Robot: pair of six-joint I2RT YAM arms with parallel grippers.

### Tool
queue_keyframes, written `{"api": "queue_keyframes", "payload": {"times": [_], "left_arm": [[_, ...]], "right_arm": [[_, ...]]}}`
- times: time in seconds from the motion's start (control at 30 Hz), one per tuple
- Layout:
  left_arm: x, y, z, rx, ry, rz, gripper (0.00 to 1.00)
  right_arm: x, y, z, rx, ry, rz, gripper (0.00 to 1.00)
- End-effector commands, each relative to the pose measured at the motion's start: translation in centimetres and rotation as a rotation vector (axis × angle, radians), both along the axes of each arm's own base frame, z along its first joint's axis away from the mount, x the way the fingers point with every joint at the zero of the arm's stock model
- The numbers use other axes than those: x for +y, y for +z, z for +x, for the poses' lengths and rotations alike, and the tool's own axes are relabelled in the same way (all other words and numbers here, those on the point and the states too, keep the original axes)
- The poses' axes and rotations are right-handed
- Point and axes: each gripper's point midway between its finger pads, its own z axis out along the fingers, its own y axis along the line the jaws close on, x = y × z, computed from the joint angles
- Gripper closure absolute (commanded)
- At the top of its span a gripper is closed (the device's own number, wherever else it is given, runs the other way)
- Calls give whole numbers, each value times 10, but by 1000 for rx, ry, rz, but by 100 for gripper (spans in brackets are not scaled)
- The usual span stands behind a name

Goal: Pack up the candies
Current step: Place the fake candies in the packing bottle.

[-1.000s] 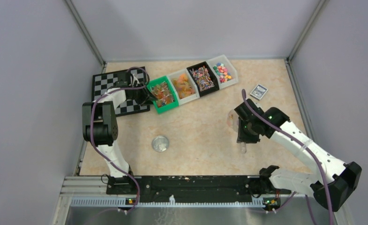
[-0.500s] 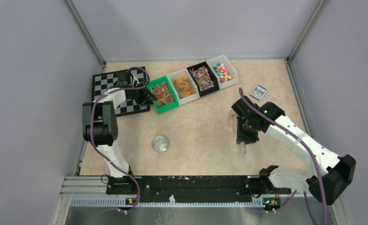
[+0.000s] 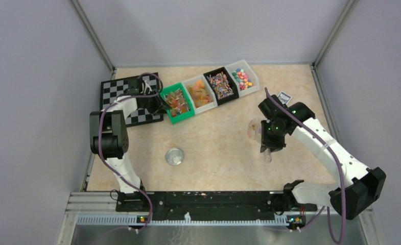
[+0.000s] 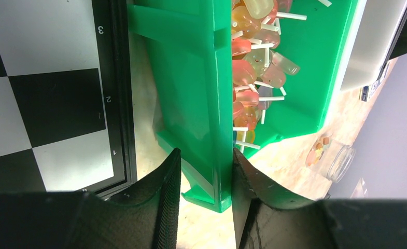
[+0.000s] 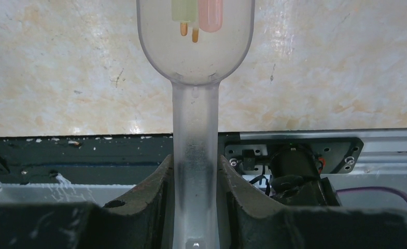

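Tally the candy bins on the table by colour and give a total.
Green bin: 1
White bins: 2
Black bin: 1
Total: 4

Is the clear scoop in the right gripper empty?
No: two candies, one pale green and one pink, lie in the bowl of the clear scoop, whose handle the right gripper clamps.
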Motion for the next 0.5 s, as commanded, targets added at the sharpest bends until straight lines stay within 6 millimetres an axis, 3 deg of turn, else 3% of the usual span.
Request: {"api": "queue_keyframes", "payload": {"times": [0.0,0.17,0.47], "left_arm": [[-11,19,0,-48,-48,-40,59],[-12,17,-1,-42,-49,-43,59],[-12,18,-1,-45,-51,-42,59]], "right_arm": [[0,16,3,5,35,58,100],[-7,14,0,60,59,25,100],[-2,10,-2,130,88,57,100]]}}
